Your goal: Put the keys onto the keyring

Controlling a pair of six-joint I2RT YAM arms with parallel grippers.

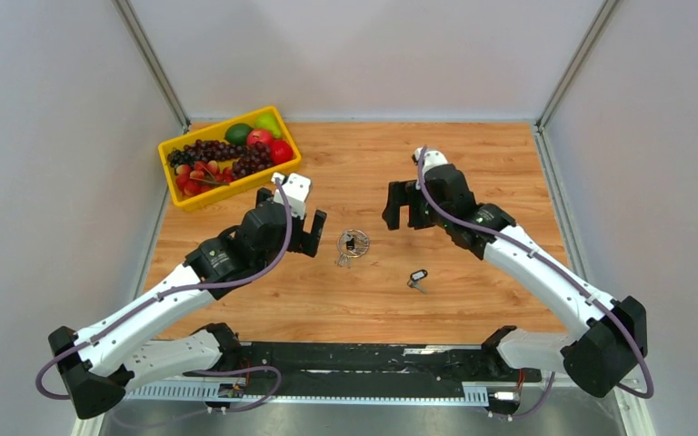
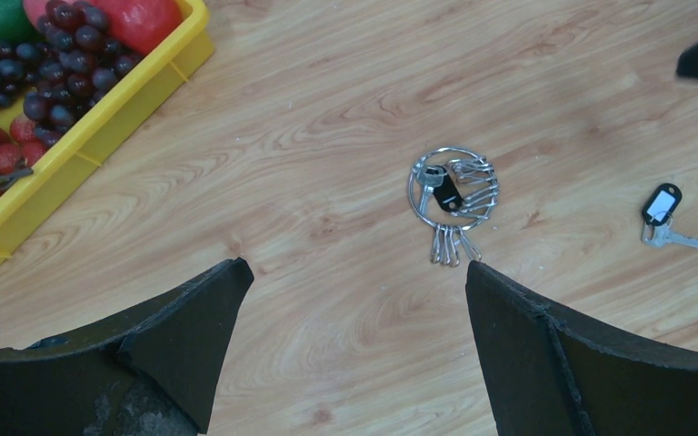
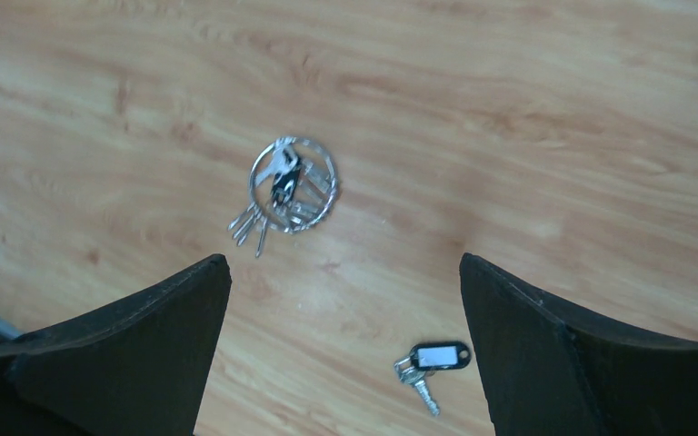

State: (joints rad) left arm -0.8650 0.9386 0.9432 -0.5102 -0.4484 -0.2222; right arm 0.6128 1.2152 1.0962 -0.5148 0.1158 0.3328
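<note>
Closest to each wrist camera are broad, matte black, wedge-shaped fingers [image 2: 173, 336], scuffed along their edges. The left gripper [image 2: 354, 272] has its fingers spread wide apart and holds nothing. The right gripper [image 3: 345, 263] is likewise spread wide and empty. Both hang above a worktop [image 1: 473, 163] of warm, wood-grain laminate.

Between the two grippers lies the keyring [image 2: 473, 186], a thin loop of bright silver wire. It lies flat on the worktop, with a fan of tiny silver wire clips spilling past its near edge. A small key with a black plastic head [image 2: 448, 200] lies inside the loop; whether it is threaded on cannot be told.

A second key [image 2: 662, 204] lies on the bare worktop, apart from the ring and nearer the right arm. It has a rounded black plastic head with a pale window and a short silver blade.

At the far left corner sits a yellow plastic crate [image 1: 182, 195] of glossy fruit: dark grapes, red apples and green pieces.
</note>
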